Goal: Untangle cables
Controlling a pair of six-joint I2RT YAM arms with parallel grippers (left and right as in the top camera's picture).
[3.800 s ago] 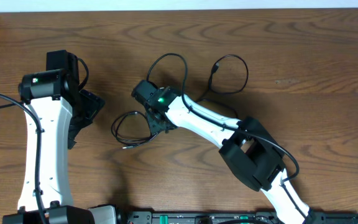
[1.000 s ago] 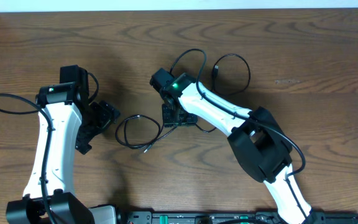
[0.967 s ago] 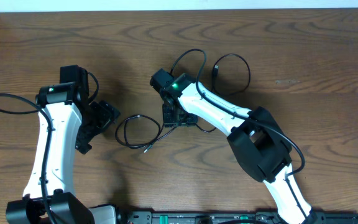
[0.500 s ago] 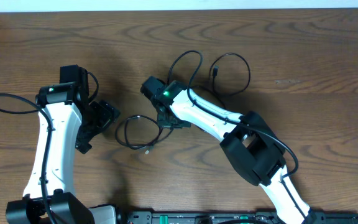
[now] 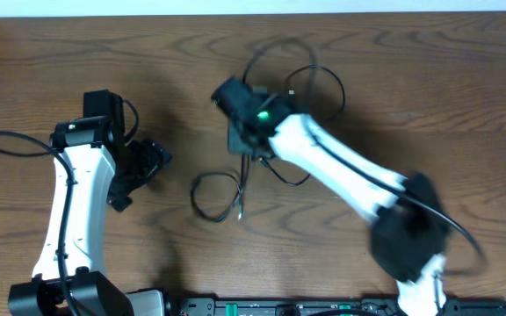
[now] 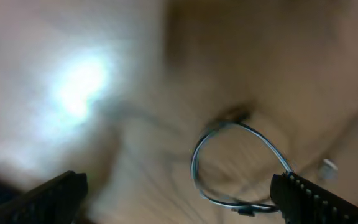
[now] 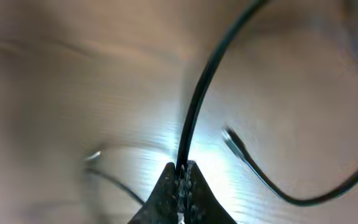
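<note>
Our right gripper [image 7: 180, 169] pinches the black cable [image 7: 194, 112] near the loose loop [image 6: 196, 165]; our left gripper [image 6: 179, 186] stands spread wide beside that loop.

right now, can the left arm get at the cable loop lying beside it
Probably yes. The left gripper is open and faces the cable loop, with only bare table between them; the right gripper, shut on a black cable, sits beyond the loop.
</note>
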